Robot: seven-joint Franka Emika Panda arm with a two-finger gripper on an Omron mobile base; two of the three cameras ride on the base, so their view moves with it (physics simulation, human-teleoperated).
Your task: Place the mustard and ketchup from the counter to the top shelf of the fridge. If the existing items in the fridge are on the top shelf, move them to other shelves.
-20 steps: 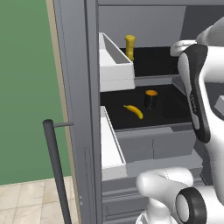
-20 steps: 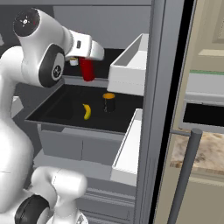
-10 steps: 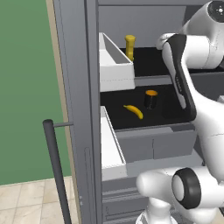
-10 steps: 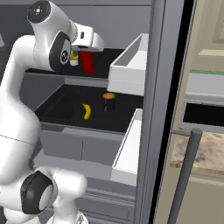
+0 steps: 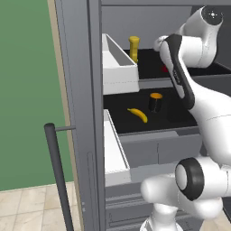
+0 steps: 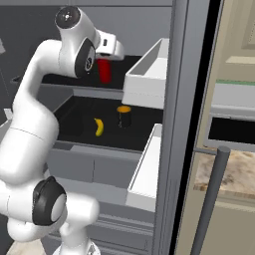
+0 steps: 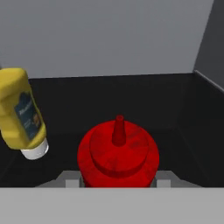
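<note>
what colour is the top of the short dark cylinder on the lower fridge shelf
Orange. The cylinder stands beside the banana, clearest in the left base view.

Claw point(image 7: 118, 181) tips — hidden behind ketchup point(image 7: 118, 155).

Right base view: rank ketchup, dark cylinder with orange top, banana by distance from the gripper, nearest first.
1. ketchup: in the gripper, over the top shelf.
2. dark cylinder with orange top: shelf below, toward the door side.
3. banana: same lower shelf, nearer its front edge. Close to the cylinder's distance; this order is a slim call.
</note>
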